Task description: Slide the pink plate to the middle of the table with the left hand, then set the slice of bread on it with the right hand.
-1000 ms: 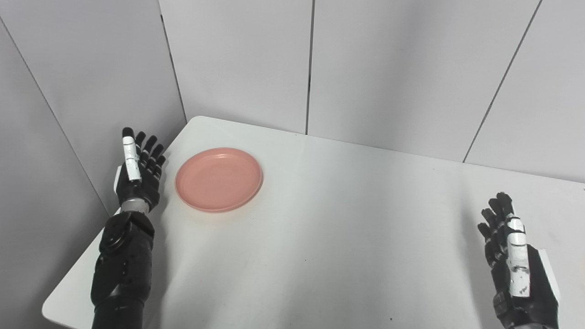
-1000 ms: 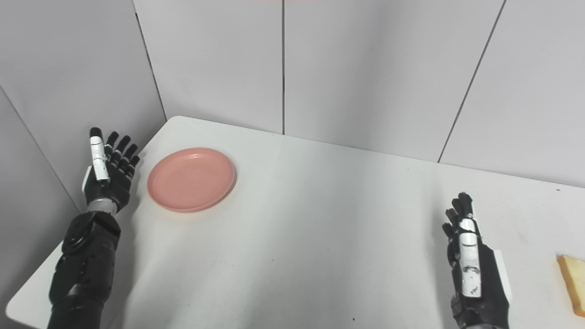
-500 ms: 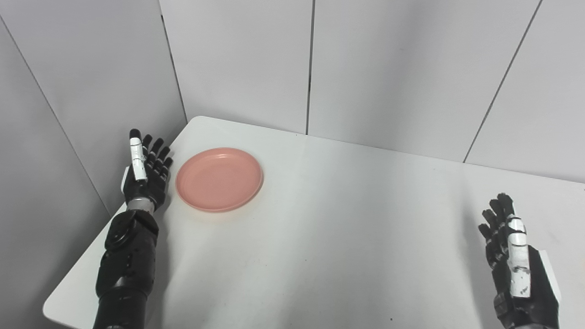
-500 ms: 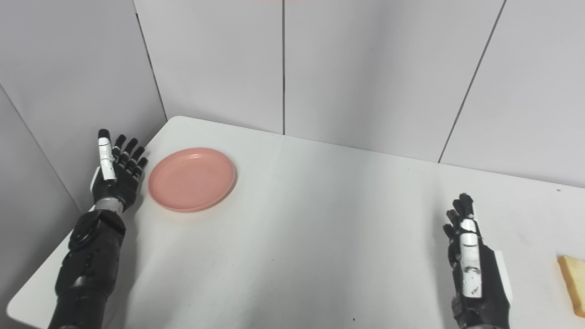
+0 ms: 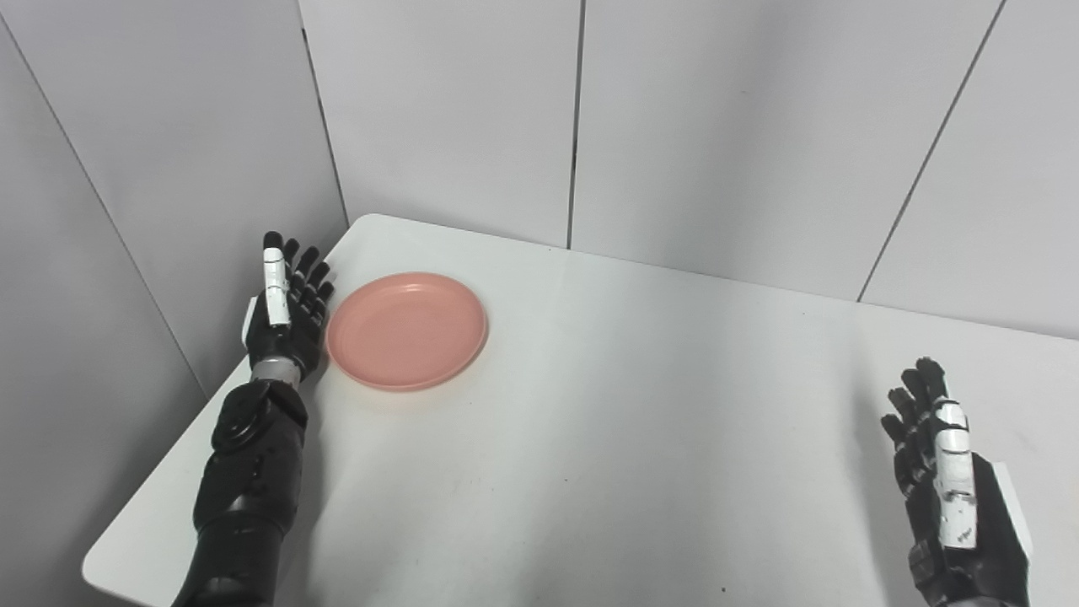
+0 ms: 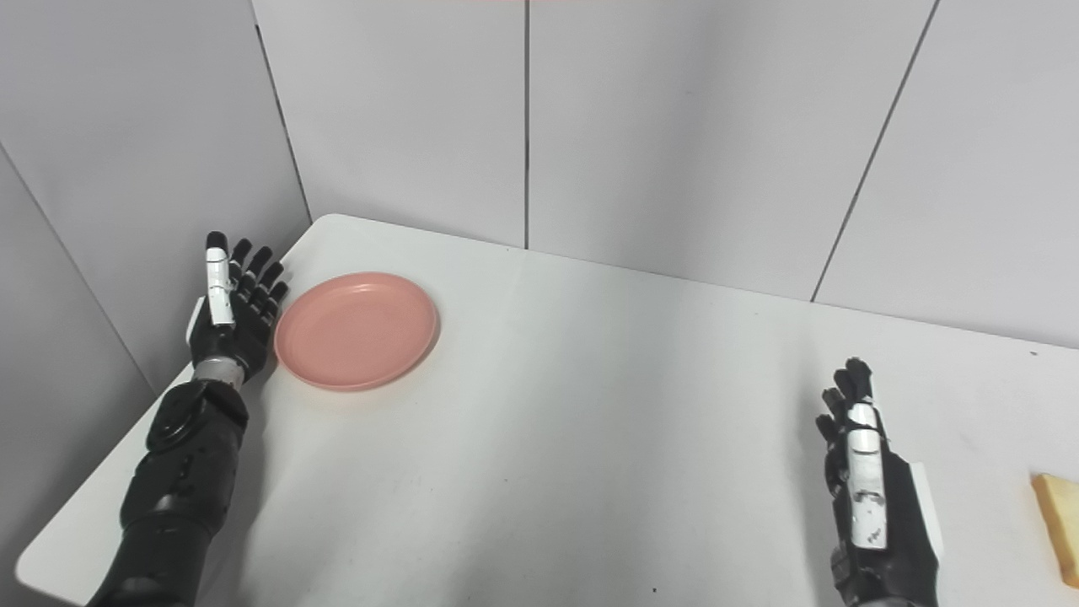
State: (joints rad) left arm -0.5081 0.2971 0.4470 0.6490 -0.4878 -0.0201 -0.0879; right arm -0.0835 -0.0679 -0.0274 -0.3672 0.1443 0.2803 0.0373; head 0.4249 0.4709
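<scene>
pink plate (image 5: 407, 330) at worktop's (image 5: 590, 438) far-left corner, unmoved | left hand (image 5: 287, 316) fingers spread, empty, beside its rim | right hand (image 6: 872, 497) spread, empty | bread slice (image 6: 1059, 524) at right edge, untouched | both steps pending

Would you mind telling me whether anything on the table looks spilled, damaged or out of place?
Nothing stands out. The pink plate lies flat and empty near the left hand; the slice of bread sits at the right edge, partly out of frame.

pink plate (image 5: 406, 330): smooth plastic, soft sheen; table (image 5: 590, 438): smooth white, faintly glossy; left hand (image 5: 285, 314): matt black with white plastic; bread (image 6: 1060, 524): porous, matt
</scene>
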